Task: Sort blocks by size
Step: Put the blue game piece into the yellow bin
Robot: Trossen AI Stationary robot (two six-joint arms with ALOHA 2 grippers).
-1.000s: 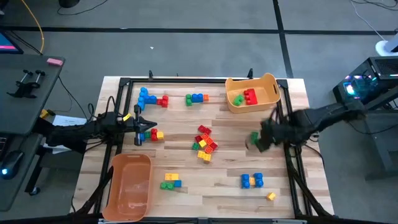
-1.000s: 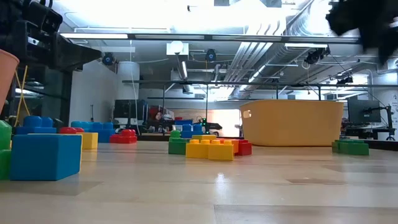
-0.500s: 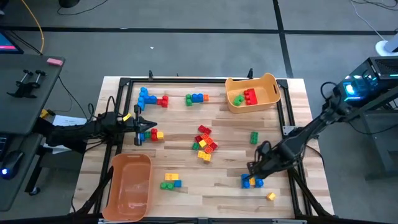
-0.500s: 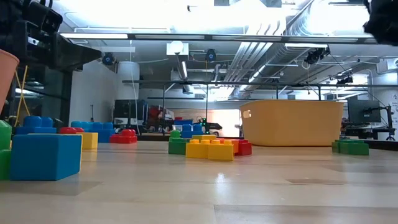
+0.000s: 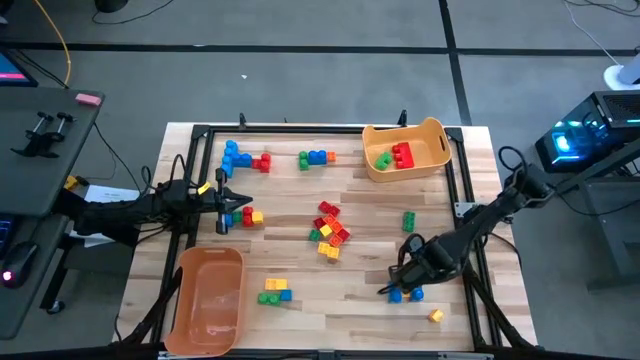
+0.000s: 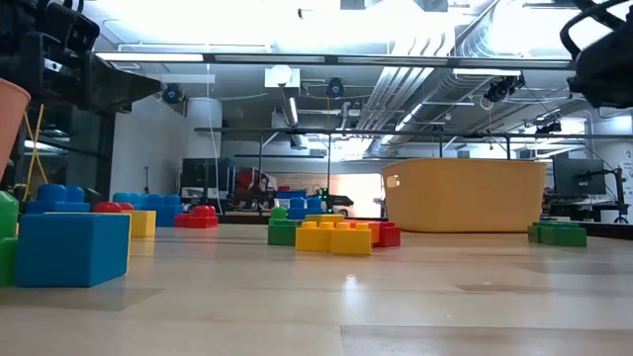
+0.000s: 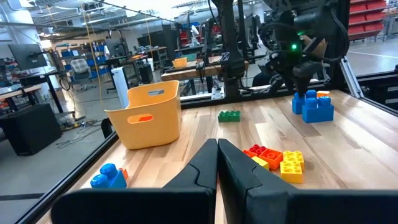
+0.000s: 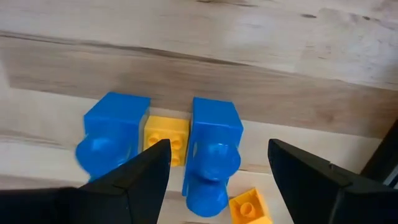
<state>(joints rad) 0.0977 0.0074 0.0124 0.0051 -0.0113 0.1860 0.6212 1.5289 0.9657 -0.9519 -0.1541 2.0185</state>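
The right gripper [image 8: 217,168] hangs with fingers spread over two blue blocks [image 8: 212,152] near the table's front right, the left gripper [image 7: 217,163] waiting pinched closed (empty). Best to centre on one blue block, clear of the yellow block [image 8: 166,138] between them, before descending.
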